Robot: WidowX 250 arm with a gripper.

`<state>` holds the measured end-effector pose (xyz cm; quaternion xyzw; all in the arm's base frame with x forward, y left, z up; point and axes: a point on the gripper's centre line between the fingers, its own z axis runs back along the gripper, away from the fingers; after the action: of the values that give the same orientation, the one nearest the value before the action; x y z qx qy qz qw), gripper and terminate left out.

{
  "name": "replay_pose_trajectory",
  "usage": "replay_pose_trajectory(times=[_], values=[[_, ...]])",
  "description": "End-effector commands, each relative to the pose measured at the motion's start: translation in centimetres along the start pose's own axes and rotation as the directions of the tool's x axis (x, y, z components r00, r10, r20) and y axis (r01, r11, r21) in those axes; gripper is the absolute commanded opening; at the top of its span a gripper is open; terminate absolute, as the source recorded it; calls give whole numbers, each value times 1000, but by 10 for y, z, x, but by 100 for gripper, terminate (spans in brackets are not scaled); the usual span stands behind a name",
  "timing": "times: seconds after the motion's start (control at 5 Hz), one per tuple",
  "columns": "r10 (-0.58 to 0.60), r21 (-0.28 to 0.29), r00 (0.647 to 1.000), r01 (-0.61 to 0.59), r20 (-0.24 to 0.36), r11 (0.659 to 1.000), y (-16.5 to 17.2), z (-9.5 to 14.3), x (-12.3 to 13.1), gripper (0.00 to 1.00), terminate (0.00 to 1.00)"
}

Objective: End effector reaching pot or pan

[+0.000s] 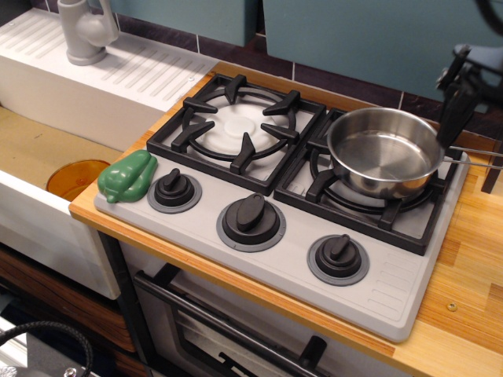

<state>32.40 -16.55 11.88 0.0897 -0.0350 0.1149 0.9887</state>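
Your view: grey stove (393, 287) on a wooden counter; steel saucepan (384, 151) on the right burner grate (369, 203); gripper (471, 118) at far right astride its handle, jaws apart; green pepper (128, 176) far left.

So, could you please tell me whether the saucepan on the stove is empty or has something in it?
Empty: the saucepan sits upright on the right burner grate, and its shiny bare bottom shows all the way across.
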Motion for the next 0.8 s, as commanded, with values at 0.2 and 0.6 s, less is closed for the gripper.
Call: replay_pose_trajectory(times=[0.2, 0.6], values=[[-63, -33, 989, 68, 134, 997, 41, -12, 33, 100, 0], [-87, -37, 983, 94, 160, 995, 56, -18, 49, 100, 0]])
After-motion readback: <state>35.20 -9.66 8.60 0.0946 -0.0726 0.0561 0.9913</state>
